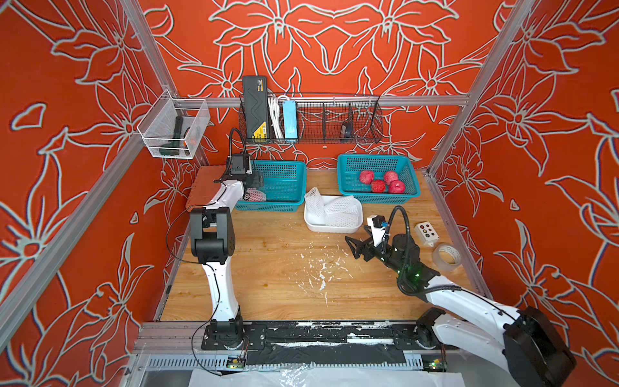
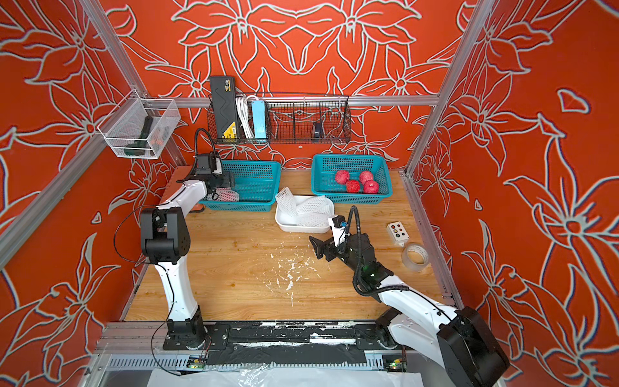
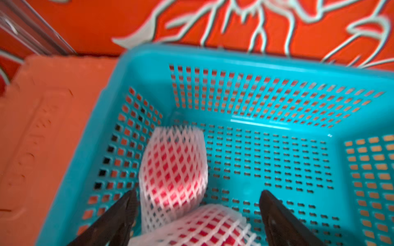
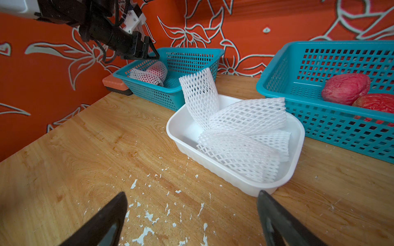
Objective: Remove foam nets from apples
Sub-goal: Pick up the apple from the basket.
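Two red apples (image 3: 173, 161) in white foam nets (image 3: 149, 213), left of white plastic tray (image 4: 213, 167), under your wide left hand (image 3: 197, 191), right hand (image 4: 191, 192) wide near tray

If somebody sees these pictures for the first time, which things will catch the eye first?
The orange-red walls with pale flower outlines dominate every side. At the back of the wooden table, the right teal basket holds four bare apples, while the left teal basket holds two netted apples under the open left gripper. Near them, a white tray is piled with empty foam nets.
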Controlling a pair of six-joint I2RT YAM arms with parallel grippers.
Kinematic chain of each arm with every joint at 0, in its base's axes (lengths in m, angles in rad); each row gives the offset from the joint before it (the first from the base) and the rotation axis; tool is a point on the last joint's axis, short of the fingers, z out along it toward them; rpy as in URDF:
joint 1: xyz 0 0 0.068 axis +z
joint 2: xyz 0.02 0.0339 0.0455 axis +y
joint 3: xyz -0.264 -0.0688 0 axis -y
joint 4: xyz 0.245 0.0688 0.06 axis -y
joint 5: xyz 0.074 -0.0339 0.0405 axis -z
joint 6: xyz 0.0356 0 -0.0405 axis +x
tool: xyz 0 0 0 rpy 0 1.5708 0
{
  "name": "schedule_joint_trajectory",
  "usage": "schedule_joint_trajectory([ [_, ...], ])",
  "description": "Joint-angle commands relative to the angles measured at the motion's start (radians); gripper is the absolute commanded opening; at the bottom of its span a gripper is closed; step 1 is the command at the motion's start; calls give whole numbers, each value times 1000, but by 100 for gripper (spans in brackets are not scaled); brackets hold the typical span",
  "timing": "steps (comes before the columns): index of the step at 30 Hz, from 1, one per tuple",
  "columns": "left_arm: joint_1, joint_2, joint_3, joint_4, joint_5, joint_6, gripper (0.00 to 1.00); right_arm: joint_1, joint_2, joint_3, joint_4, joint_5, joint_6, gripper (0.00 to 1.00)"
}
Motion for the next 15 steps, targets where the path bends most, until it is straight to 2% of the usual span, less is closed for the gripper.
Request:
schedule_joint_trajectory([
  [1, 13, 9, 48, 0, -9, 47, 87, 8, 3, 14, 19, 6, -8, 95],
  [15, 34, 183, 199, -84, 46, 62, 87, 10, 18, 13, 30, 10, -3, 95],
])
